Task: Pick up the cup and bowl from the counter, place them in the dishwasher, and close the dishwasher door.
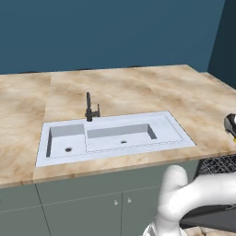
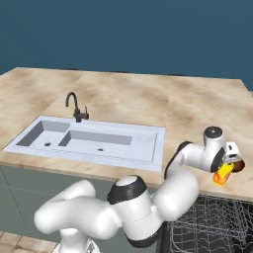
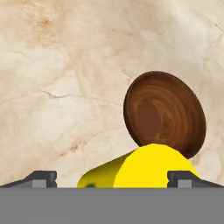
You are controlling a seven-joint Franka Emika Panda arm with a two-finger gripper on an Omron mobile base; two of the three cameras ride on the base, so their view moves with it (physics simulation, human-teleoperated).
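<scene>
The cup (image 3: 140, 168), yellow with an orange end (image 2: 222, 176), sits on the marble counter (image 2: 197, 113) near its front right edge. Right behind it and touching it is a brown wooden bowl (image 3: 164, 114), seen as a dark round shape (image 2: 238, 166) in the right base view. My gripper (image 3: 113, 178) hangs low over the cup, open, with one fingertip (image 3: 41, 177) wide to the cup's left and the other over its right side. It grips nothing. Below the counter edge the dishwasher (image 2: 217, 222) stands open, its dark wire rack (image 1: 219, 164) showing.
A white double-basin sink (image 2: 89, 141) with a black tap (image 2: 74, 106) takes up the counter's middle. Grey-green cupboard doors (image 1: 83, 207) run under it. My own arm (image 2: 148, 202) curls across the front of the dishwasher opening. A blue wall backs the counter.
</scene>
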